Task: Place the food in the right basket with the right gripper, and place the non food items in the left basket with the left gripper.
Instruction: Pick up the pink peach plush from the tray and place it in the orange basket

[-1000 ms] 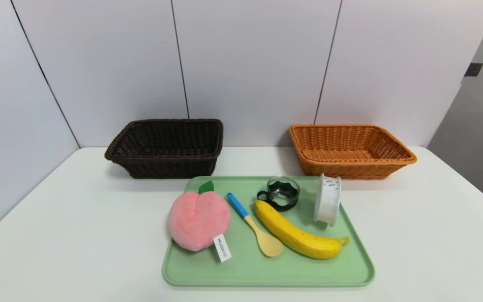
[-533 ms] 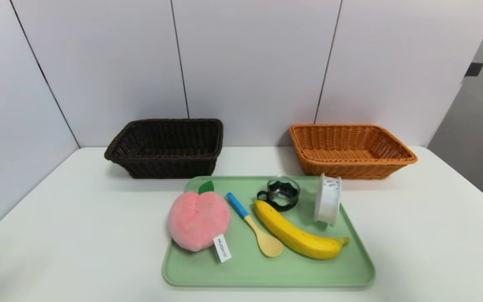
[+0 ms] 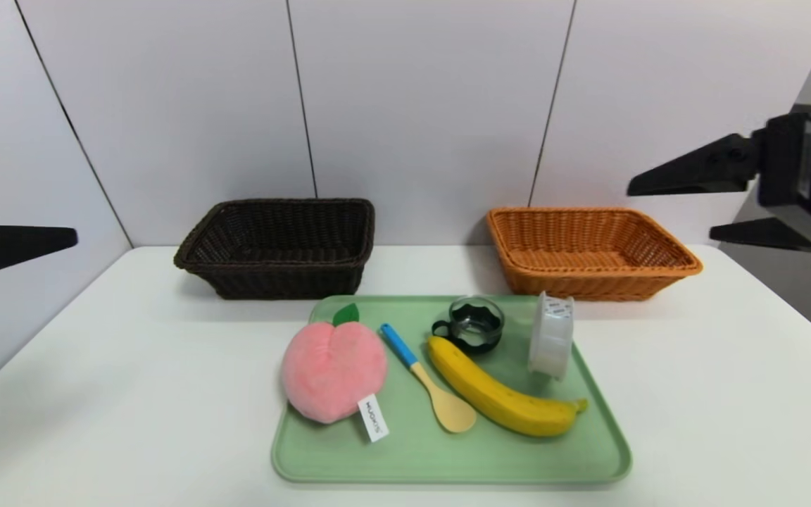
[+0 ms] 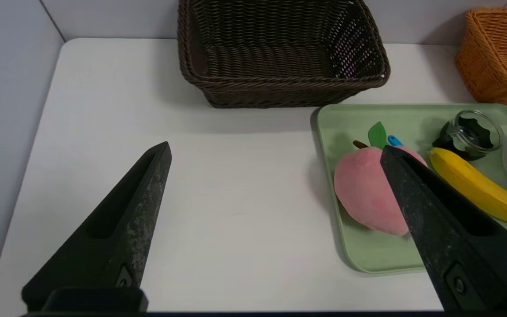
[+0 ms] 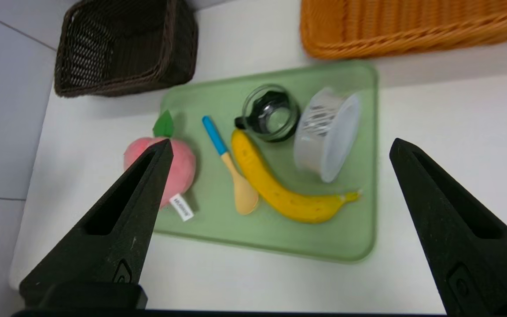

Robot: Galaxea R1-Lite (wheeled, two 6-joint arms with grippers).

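Both grippers wide open, empty: right gripper (image 3: 712, 204) high beside orange basket (image 3: 592, 250), left gripper (image 4: 275, 152) off tray (image 3: 448, 458), nr the dark one. Nothing sorted yet; I'd drop right onto banana (image 3: 500, 398) mid-length, jaws across it, w/o nudging the spoon (image 3: 428, 380) touching it

pink peach (image 3: 334, 372), banana (image 3: 501, 398) flat on tray

tray (image 3: 592, 458): front centre | left basket (image 3: 279, 278): behind-left | right basket (image 3: 588, 282): behind-right

The left end effector (image 4: 275, 147) hangs high above the tabletop's (image 3: 131, 366) left edge, jaws spread wide and empty. The right end effector (image 3: 669, 208) hangs above the tabletop's far right corner, jaws likewise wide apart, holding nothing.
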